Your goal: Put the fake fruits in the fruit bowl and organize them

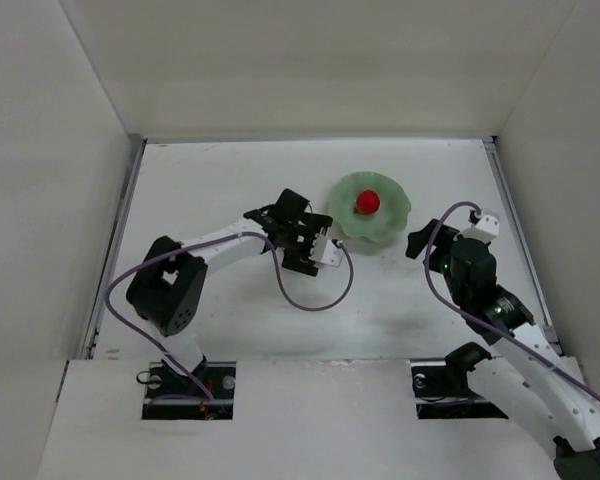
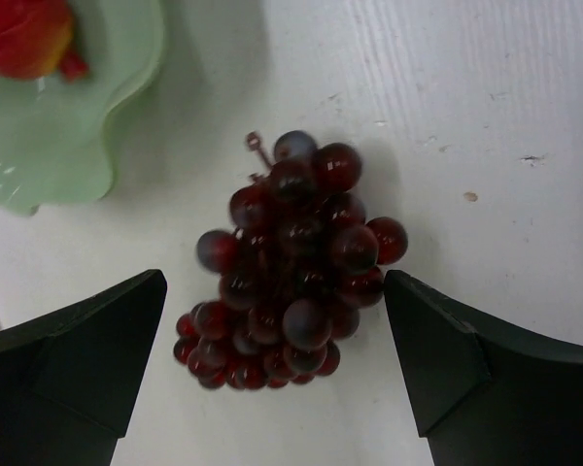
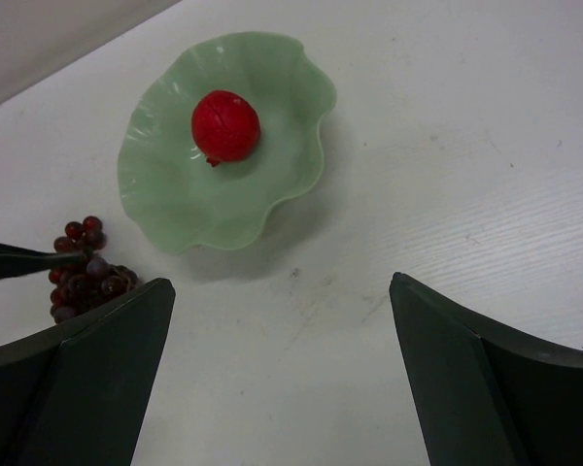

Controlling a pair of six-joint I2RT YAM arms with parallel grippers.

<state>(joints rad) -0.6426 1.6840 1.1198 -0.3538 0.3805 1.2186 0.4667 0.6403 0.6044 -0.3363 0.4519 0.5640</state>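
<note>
Grapes (image 2: 291, 233), likely a light, knobbly plastic bunch, lie on the desk (image 2: 486, 116) beside the fruit bowl (image 2: 68, 126) between the left gripper's (image 2: 275, 291) wide-spread fingers, best pinched across the thick middle.

overhead camera looks down; close wrist views share the bowl (image 3: 165, 199).

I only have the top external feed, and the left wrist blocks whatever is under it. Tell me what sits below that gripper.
Observer: The left wrist view shows the grapes lying on the table between the open fingers of the left gripper, not gripped.
Operator: Confirm they're outside the bowl.
Observer: Yes, the bowl sits apart from the bunch, with bare table between them.
Operator: Report the right gripper.
Observer: Its wrist view shows the right gripper open, with nothing between its fingers.
</note>
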